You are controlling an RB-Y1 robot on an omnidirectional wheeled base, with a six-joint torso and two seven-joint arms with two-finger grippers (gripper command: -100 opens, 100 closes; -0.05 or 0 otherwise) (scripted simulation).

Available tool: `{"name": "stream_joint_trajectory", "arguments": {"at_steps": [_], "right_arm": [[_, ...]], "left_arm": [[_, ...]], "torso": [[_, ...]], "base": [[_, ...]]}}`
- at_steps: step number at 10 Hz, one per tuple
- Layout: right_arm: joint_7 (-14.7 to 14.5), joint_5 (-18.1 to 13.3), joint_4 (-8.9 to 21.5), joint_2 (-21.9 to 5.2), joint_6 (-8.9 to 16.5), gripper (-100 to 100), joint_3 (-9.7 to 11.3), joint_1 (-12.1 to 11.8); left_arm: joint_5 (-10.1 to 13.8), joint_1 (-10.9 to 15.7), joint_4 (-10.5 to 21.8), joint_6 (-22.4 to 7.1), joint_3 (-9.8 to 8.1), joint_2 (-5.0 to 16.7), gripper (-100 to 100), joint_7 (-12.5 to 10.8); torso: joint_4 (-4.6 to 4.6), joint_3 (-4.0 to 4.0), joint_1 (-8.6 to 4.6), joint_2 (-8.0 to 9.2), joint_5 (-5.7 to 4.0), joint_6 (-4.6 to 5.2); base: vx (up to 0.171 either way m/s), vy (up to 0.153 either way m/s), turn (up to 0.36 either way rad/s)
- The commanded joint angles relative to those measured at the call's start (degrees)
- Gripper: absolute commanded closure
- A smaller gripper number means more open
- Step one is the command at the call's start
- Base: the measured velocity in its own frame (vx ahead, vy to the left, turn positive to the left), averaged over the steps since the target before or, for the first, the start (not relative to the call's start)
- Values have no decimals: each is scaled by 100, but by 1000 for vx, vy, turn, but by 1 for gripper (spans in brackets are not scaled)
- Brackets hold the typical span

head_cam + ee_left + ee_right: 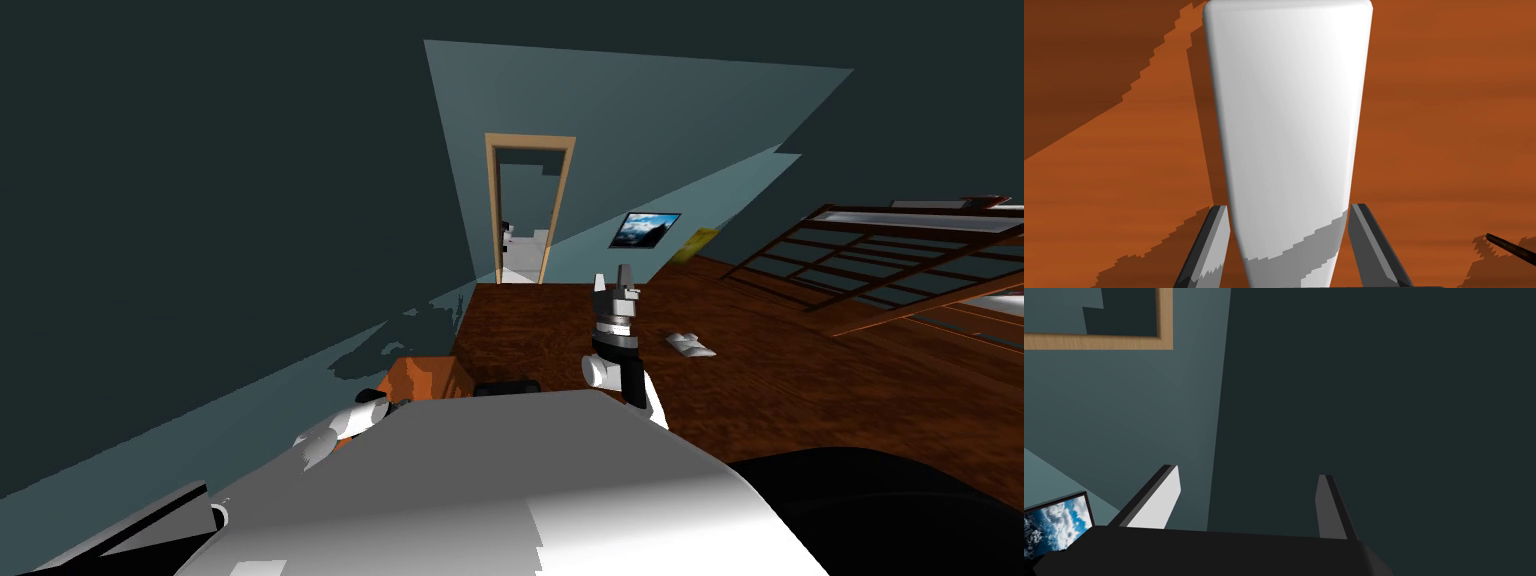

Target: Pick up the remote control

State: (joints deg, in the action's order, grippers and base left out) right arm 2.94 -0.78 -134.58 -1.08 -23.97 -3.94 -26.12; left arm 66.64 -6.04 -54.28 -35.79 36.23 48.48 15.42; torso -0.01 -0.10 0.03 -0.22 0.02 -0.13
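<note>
Orange-brown wooden counter [1449, 125], long white remote control [1289, 125], my left gripper [1289, 206] clamped on its two sides, my right gripper [1249, 475] held up and open.

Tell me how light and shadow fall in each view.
Left wrist view: jagged stair-stepped shadows cross the orange wooden surface and a grey band shades the near end of the long white tapering remote control. Right wrist view: one finger of the right tool is lit white, the other dark. Head view: walls splay, mostly dim teal.
</note>
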Motion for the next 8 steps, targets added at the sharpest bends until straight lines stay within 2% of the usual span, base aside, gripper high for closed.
{"name": "stream_joint_trajectory", "arguments": {"at_steps": [1, 2, 3, 4, 6, 7, 8], "right_arm": [[0, 0, 0, 0, 0, 0, 0, 0], [0, 0, 0, 0, 0, 0, 0, 0], [0, 0, 0, 0, 0, 0, 0, 0], [0, 0, 0, 0, 0, 0, 0, 0], [0, 0, 0, 0, 0, 0, 0, 0], [0, 0, 0, 1, 0, 0, 0, 0], [0, 0, 0, 0, 0, 0, 0, 0]], "left_arm": [[0, 0, 0, 0, 0, 0, 100, 0], [0, 0, 0, 0, 0, 0, 100, 0], [0, 0, 0, 0, 0, 0, 0, 0], [124, 27, -168, -80, 63, 202, 100, -46], [258, 38, -272, -141, 103, 363, 100, -31], [181, 23, -259, -109, 91, 308, 100, -65], [186, 24, -273, -120, 94, 319, 0, -75]], "torso": [[0, 0, 0, 0, 0, 0], [0, 0, 0, 0, 0, 0], [0, 0, 0, -1, 0, 0], [0, -1, 0, -1, 0, 0], [0, 1, -20, 1, -5, 0], [0, 0, -24, 1, -7, 0], [0, 0, -15, 0, -4, -1]], "base": [[0, 0, 0], [0, 0, 0], [0, 0, 0], [-10, -32, 24], [-3, -55, 15], [-2, -25, 4], [0, -5, 0]]}}
